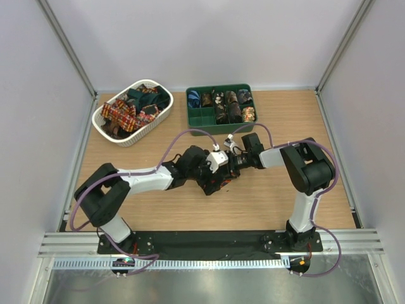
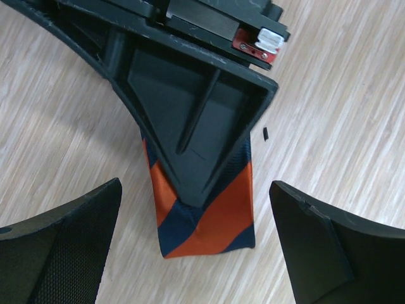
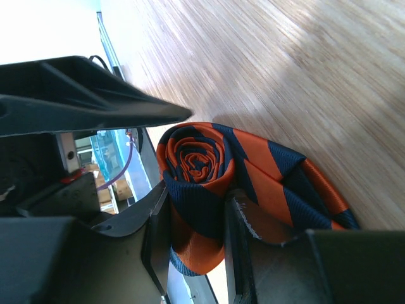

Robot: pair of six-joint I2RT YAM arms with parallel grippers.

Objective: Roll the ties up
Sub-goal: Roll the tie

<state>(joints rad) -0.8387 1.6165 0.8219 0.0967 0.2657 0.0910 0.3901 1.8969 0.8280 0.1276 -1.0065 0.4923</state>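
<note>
My right gripper [image 3: 196, 235] is clamped on the striped tie [image 3: 209, 171]. In the right wrist view, the tie is orange with dark navy diagonal bands and is wound into a tight spiral. The roll stands on edge between my two right fingers [image 3: 238, 244], which press on its opposite sides. The spiral's centre shows at the middle of the frame. The unrolled tail runs off to the lower right, lying flat on the wooden table [image 3: 304, 69].

My left gripper [image 2: 195, 209] is spread fully and holds nothing. In the left wrist view, its two fingertips sit at the lower left and lower right corners, well apart from the tie. The tie's flat end lies on the wood between them at lower centre. A dark finger of the right gripper comes down from the top of that frame and covers the tie's upper part.

In the top view, both wrists meet over the middle of the table. A white slotted basket [image 1: 137, 137] at upper left holds loose ties [image 1: 130, 109], some of them red plaid and dark green. A green compartment tray [image 1: 201, 118] at upper centre holds rolled ties [image 1: 231, 105] in most of its cells.
</note>
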